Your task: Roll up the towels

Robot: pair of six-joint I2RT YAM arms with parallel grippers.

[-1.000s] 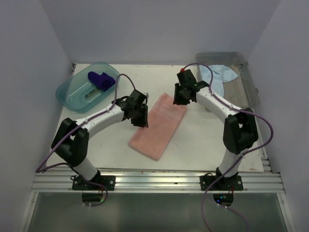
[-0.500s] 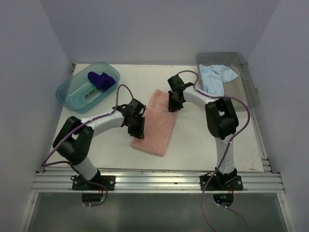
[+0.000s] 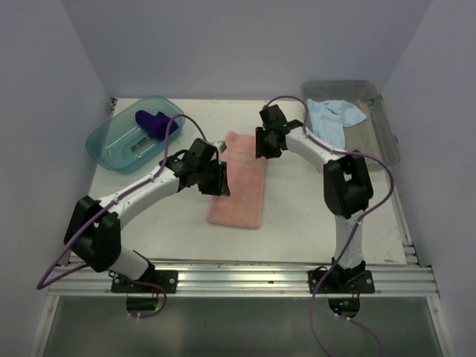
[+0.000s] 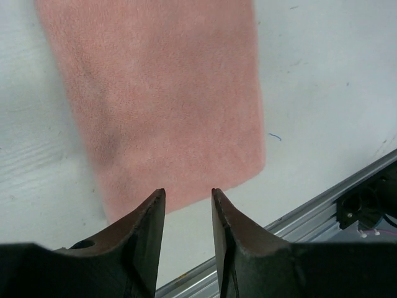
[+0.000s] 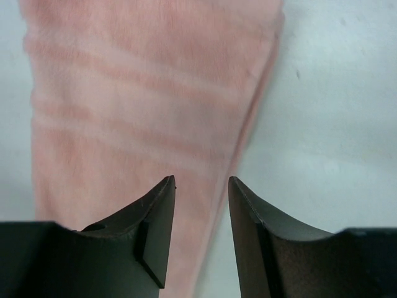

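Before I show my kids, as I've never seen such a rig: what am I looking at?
Two robot arms, each ending in a two-finger gripper. The wide picture looks down from above; the other two come from wrist cameras, so the dark prongs are each arm's own fingers. A pink towel lies flat on the table, the left gripper by its left edge, the right gripper at its far end, both open and empty. A purple towel sits in the teal tub, a blue towel in the grey bin.

Now the salmon pink cloth towel (image 3: 239, 186) shows faint paler bands; dark purple cloth towel (image 3: 154, 123), light blue cloth towel (image 3: 332, 117), teal translucent plastic tub (image 3: 104, 145), white tabletop (image 3: 312, 208).
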